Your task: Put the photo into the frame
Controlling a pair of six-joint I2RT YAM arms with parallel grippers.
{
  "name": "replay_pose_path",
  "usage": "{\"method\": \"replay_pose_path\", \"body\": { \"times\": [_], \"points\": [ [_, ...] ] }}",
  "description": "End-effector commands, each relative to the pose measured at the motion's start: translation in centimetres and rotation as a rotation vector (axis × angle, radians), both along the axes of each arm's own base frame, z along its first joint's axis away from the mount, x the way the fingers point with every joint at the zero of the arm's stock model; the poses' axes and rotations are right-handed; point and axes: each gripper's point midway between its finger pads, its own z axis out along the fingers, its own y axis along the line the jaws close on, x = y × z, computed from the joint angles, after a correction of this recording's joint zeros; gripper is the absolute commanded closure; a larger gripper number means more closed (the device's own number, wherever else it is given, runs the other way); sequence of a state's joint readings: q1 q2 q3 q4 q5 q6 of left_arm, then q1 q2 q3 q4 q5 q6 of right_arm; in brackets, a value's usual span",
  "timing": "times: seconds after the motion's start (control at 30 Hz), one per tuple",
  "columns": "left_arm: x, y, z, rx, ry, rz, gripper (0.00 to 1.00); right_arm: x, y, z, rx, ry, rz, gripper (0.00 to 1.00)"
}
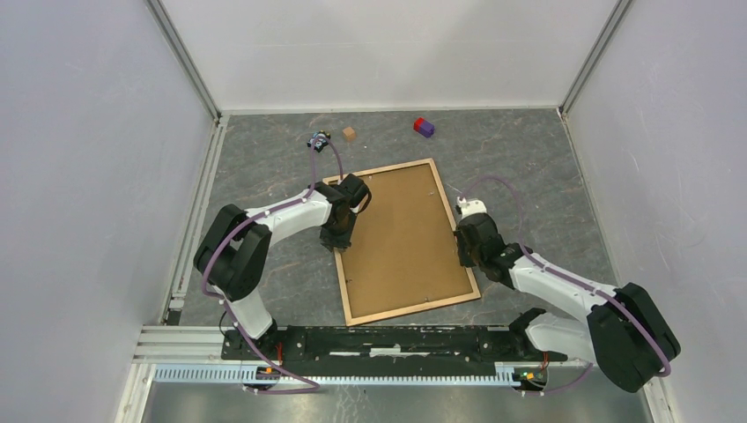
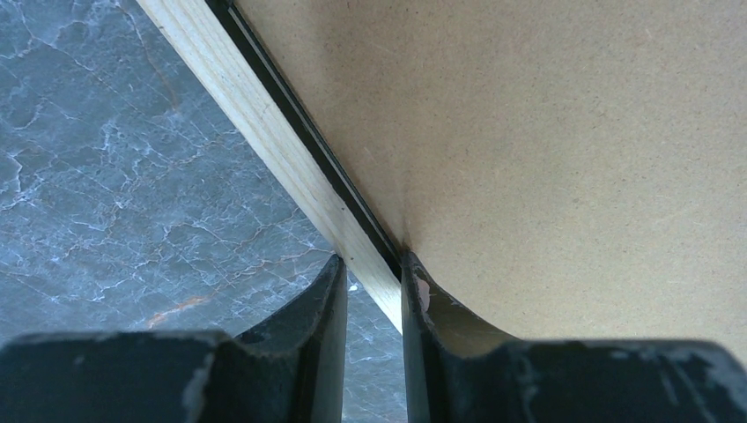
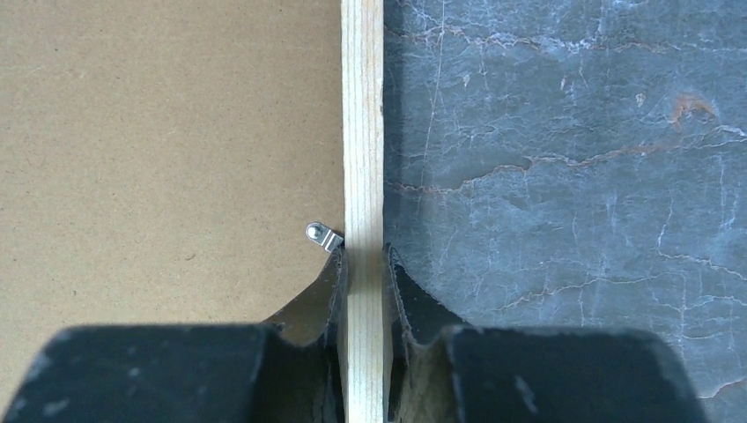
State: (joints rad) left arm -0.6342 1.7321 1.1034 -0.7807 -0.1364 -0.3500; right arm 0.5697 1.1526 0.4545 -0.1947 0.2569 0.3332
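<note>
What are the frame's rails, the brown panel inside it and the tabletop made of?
Frame: pale, seemingly unvarnished wood; fine grain lines show. Backing board: probably hardboard; matte brown, faintly speckled. Tabletop: grey with white veins like marble, possibly only a printed surface.

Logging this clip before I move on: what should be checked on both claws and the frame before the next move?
1. Left claw on the left rail of the frame: ok, fingers pinch it.
2. Right claw on the right rail: ok, fingers pinch it.
3. Board sits inside the frame: ok.
4. Clip by the right claw locks the board: cannot tell.
5. Photo in place: cannot tell, none in view.
</note>
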Motion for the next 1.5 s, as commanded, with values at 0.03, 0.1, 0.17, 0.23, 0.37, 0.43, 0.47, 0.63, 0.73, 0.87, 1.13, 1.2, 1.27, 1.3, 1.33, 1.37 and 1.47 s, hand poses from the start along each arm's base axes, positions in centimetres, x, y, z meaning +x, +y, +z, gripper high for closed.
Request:
{"method": "replay_pose_path", "body": {
  "times": [0.03,0.1,0.17,0.23,0.37,0.43,0.47,0.63,0.73,0.87,1.13,1.2,1.27,1.3,1.33,1.37,1.47],
  "points": [
    [0.1,-0.6,0.2,-0.017,0.019,-0.054,0.98,-0.5,-1.7,-1.2,-0.062,0.0,-0.025,0.89],
    [0.1,-0.5,0.1,-0.013,0.016,-0.055,0.98,-0.6,-1.4,-0.8,-0.034,-0.013,-0.017,0.84],
    [0.2,-0.5,0.2,-0.012,0.015,-0.058,0.97,-0.8,-1.3,-0.4,-0.023,-0.023,-0.012,0.74],
    [0.2,-0.5,0.2,-0.014,0.016,-0.061,0.98,-0.8,-1.3,0.3,-0.014,-0.033,-0.01,0.69],
    [0.1,-0.7,0.3,-0.025,0.019,-0.069,0.97,-0.1,-0.7,1.8,0.028,-0.081,-0.006,0.6],
    [0.1,-0.9,0.5,-0.033,0.018,-0.07,0.95,0.4,-0.3,2.5,0.037,-0.098,-0.006,0.54],
    [0.0,-0.9,0.6,-0.039,0.02,-0.072,0.94,0.7,-0.2,2.8,0.038,-0.101,-0.008,0.52],
    [0.1,-0.9,1.2,-0.042,0.015,-0.076,0.82,2.6,0.9,3.7,0.036,-0.11,-0.01,0.41],
    [0.2,-1.0,1.4,-0.047,0.019,-0.068,0.79,4.2,0.1,3.4,-0.016,-0.139,-0.073,0.43],
    [0.2,-1.0,1.8,-0.059,0.009,-0.061,0.75,5.6,0.5,2.9,-0.04,-0.13,-0.088,0.49],
    [0.9,-1.8,6.0,-0.165,-0.111,-0.107,0.39,6.0,1.4,0.7,-0.016,-0.06,-0.109,0.62],
    [1.2,-2.2,8.0,-0.206,-0.159,-0.121,0.31,5.7,1.2,0.0,-0.014,-0.039,-0.126,0.66],
    [1.6,-2.9,10.3,-0.254,-0.208,-0.133,0.27,5.0,1.0,-0.7,-0.007,-0.01,-0.152,0.75],
    [2.0,-3.3,11.7,-0.278,-0.237,-0.14,0.25,4.5,1.0,-1.1,0.007,0.007,-0.167,0.79],
    [2.3,-3.6,12.8,-0.294,-0.262,-0.143,0.23,3.9,0.9,-1.5,0.018,0.023,-0.181,0.83],
    [2.9,-3.9,14.1,-0.309,-0.291,-0.151,0.22,3.4,0.8,-1.7,0.036,0.035,-0.199,0.88],
    [4.4,-3.0,15.1,-0.24,-0.352,-0.148,0.16,2.1,0.8,-2.2,0.102,0.056,-0.252,0.99]
  ]
}}
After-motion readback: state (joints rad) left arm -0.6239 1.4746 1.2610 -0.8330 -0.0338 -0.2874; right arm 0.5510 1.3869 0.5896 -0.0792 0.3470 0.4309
